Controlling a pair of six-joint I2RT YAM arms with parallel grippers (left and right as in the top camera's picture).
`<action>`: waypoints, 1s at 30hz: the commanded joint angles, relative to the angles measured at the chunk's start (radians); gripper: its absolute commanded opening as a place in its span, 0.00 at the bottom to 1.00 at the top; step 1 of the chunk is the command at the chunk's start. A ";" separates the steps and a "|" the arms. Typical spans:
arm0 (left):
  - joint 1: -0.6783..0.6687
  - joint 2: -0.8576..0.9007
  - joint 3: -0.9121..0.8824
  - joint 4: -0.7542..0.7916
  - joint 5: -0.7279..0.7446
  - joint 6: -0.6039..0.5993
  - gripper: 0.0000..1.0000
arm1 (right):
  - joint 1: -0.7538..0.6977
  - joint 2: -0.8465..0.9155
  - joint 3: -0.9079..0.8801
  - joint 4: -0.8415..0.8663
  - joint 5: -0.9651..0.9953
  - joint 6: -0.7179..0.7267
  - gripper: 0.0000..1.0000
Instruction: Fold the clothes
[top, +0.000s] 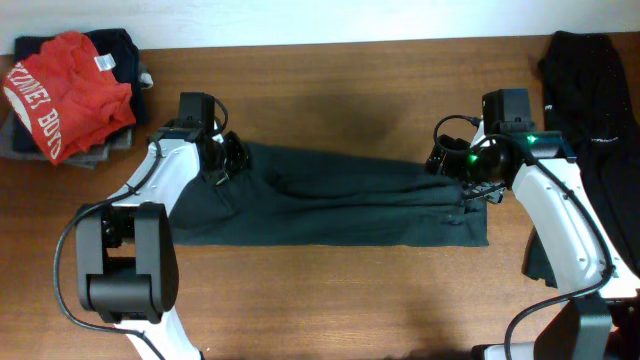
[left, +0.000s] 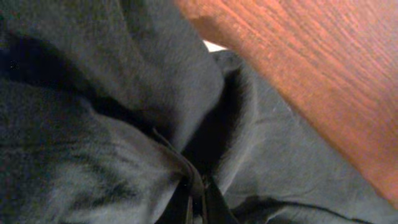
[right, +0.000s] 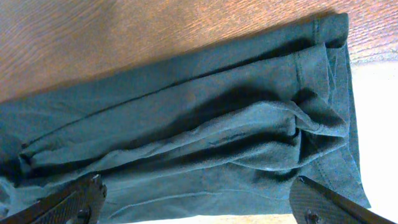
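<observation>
Over the table from above: seeing the dark green garment (top: 330, 195) lying as a long folded band, running left to right, meeting the left gripper (top: 228, 158) at its left end and the right gripper (top: 468, 183) at its right end. Looking through the left wrist: pinching a bunched ridge of that cloth, jaws closed tight on it. Looking through the right wrist: hanging wide open just above the band's right end, fingers (right: 68, 202) spaced along its length, gripping nothing yet, probably needing to close there next.

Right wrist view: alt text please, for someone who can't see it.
A dark green garment lies in a long, rumpled fold across the wooden table. The right gripper stands wide open at the bottom edge, holding nothing.
</observation>
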 joint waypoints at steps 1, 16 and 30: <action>-0.002 0.006 0.012 0.005 -0.002 0.004 0.01 | -0.005 0.002 -0.007 -0.007 -0.005 -0.010 0.99; -0.080 -0.073 0.061 -0.057 -0.156 0.010 0.01 | -0.005 0.002 -0.007 0.000 -0.005 -0.010 0.99; -0.160 -0.081 0.131 -0.116 -0.353 0.059 0.01 | -0.005 0.002 -0.007 0.005 0.000 -0.010 0.99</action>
